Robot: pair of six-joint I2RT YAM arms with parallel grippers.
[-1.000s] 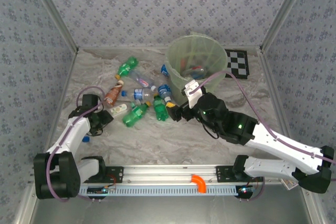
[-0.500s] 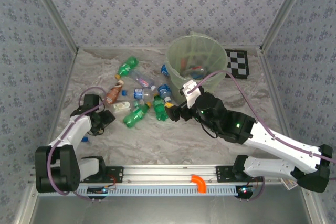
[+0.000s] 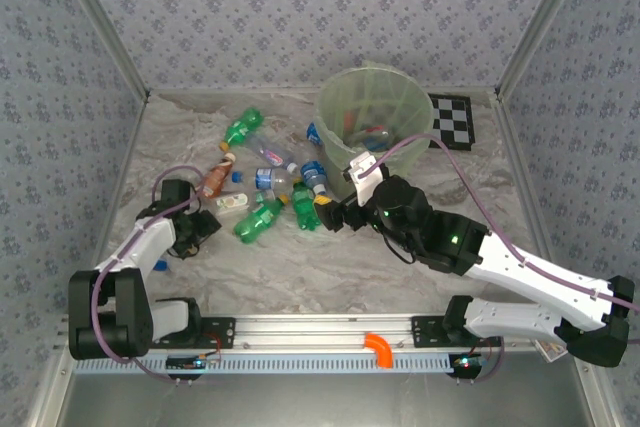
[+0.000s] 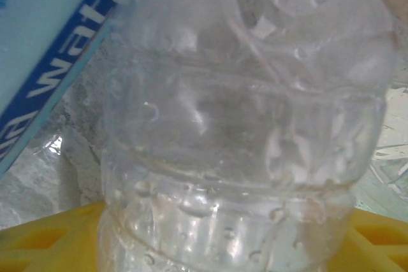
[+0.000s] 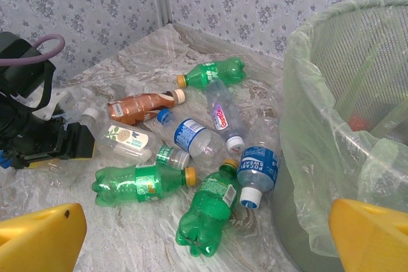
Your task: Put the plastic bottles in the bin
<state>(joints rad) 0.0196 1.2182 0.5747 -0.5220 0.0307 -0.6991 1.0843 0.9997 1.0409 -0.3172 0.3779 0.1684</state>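
Observation:
Several plastic bottles lie left of the bin: green ones, a red-orange one and clear blue-labelled ones. My left gripper stands at a clear white-labelled bottle. In the left wrist view that bottle sits very close between the yellow fingers, which stand apart. My right gripper is open well above the table, beside the bin. Its yellow fingertips frame a green bottle, nothing between them. The bin holds a few bottles.
A black-and-white checkerboard card lies right of the bin. Small loose blue caps lie on the crinkled sheet. Patterned walls and metal posts close in the back and both sides. The arms' rail runs along the near edge.
My left gripper has come down a little beside the clear white-labelled bottle, which shifted slightly. The right arm has hardly moved.

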